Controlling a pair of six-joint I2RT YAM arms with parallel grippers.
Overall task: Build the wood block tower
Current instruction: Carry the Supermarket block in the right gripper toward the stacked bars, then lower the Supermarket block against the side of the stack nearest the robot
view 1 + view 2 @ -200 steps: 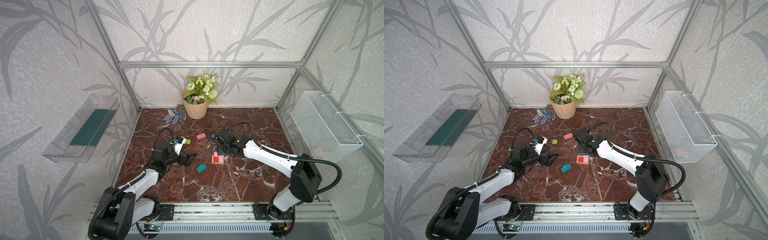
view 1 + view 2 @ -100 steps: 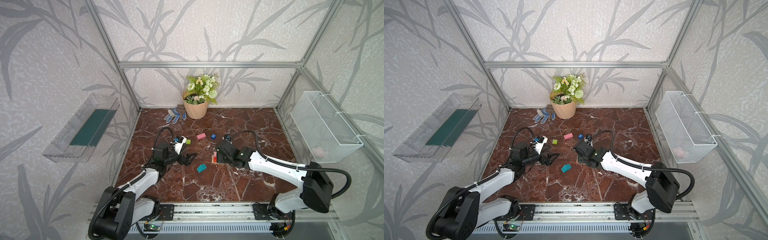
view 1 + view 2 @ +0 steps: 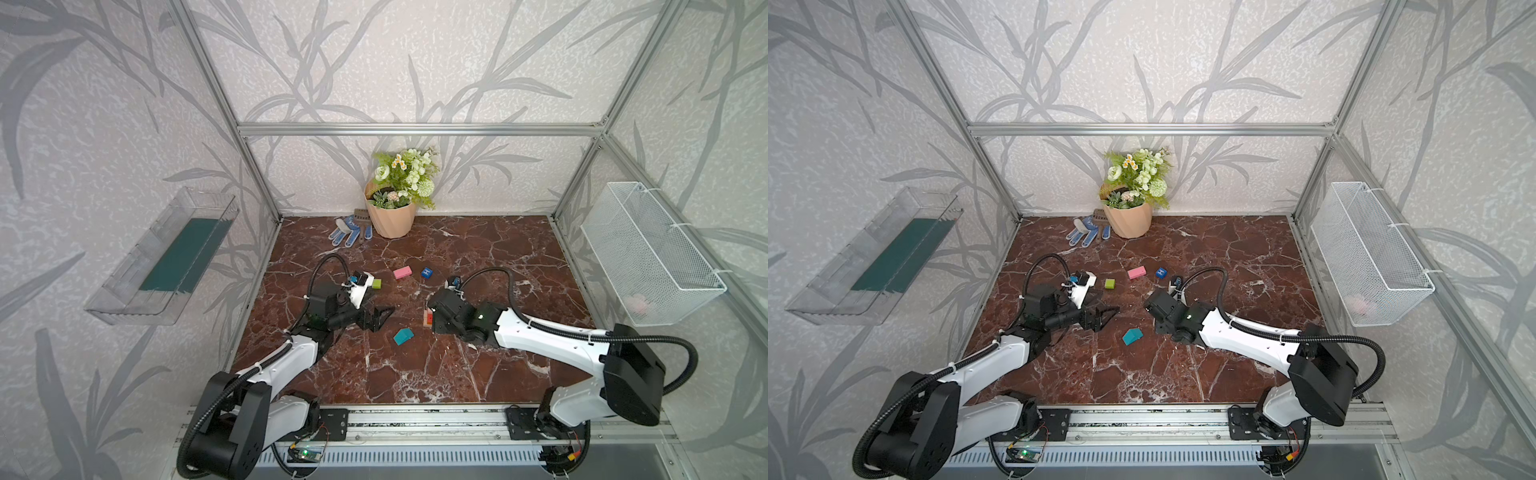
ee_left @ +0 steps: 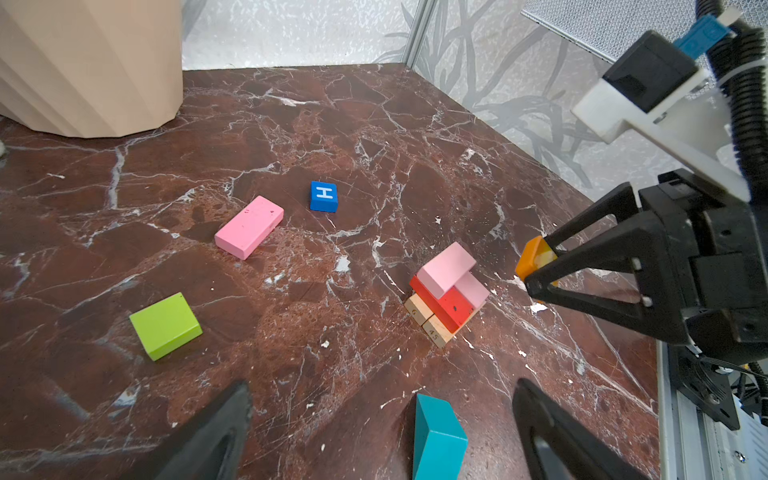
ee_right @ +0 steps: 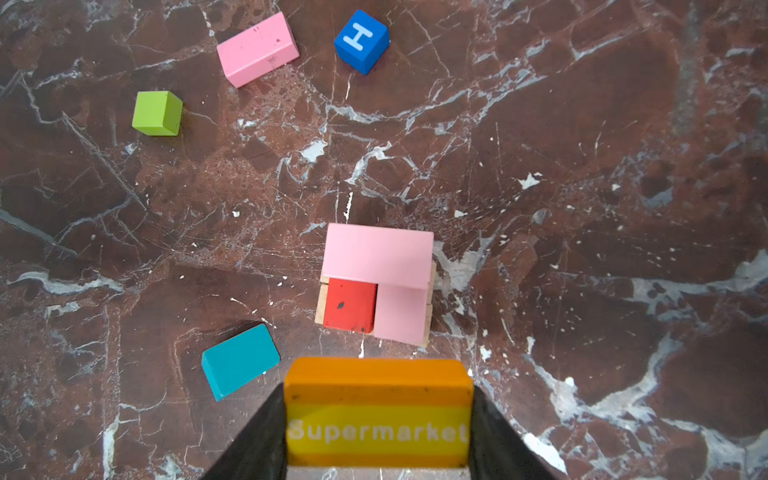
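Right gripper [image 5: 378,419] fingers pinch an orange wooden oblong [image 5: 376,374] lettered "Supermarket", lower centre of frame; the tan, red and pink block tower [image 5: 374,307] stands mid-frame. Best lowered level beside the top pink oblong [image 5: 376,253]. Left gripper [image 3: 380,318] fingers spread, empty.

House-shaped piece [image 3: 403,336] left of tower [image 3: 427,321]

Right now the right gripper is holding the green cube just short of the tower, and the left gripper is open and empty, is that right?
No. The right gripper holds the orange Supermarket block, not the green cube, which lies loose by itself; the right wrist view shows this. The rest stands: just short of the tower, left gripper open and empty.
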